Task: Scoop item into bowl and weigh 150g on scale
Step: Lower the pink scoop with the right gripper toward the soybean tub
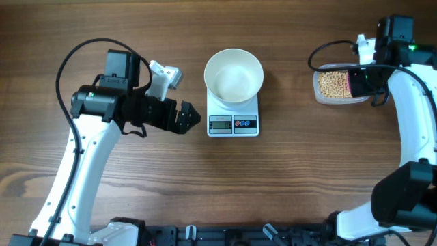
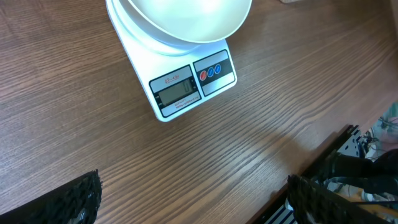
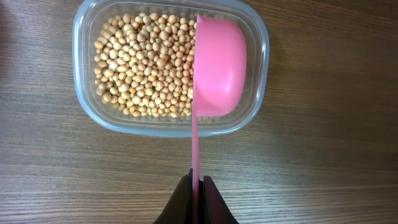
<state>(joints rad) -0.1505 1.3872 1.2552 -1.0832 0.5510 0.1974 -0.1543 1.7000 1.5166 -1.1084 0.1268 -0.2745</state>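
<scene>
Bowl [image 1: 233, 75] on scale [image 1: 233, 124], centre; scoop [image 3: 219, 68] over tub [image 3: 79, 74] of beans [image 3: 143, 68], right.

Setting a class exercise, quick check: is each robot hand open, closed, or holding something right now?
Left hand: open, holding nothing.
Right hand: closed on the thin handle of the pink plastic scoop.

A clear rectangular plastic tub [image 3: 79, 93] with rounded corners sits on the brown wood-grain tabletop [image 3: 329, 168]. A pink scoop [image 3: 219, 68], turned on its side, is over the tub's right half, its thin handle reaching past the rim.
</scene>
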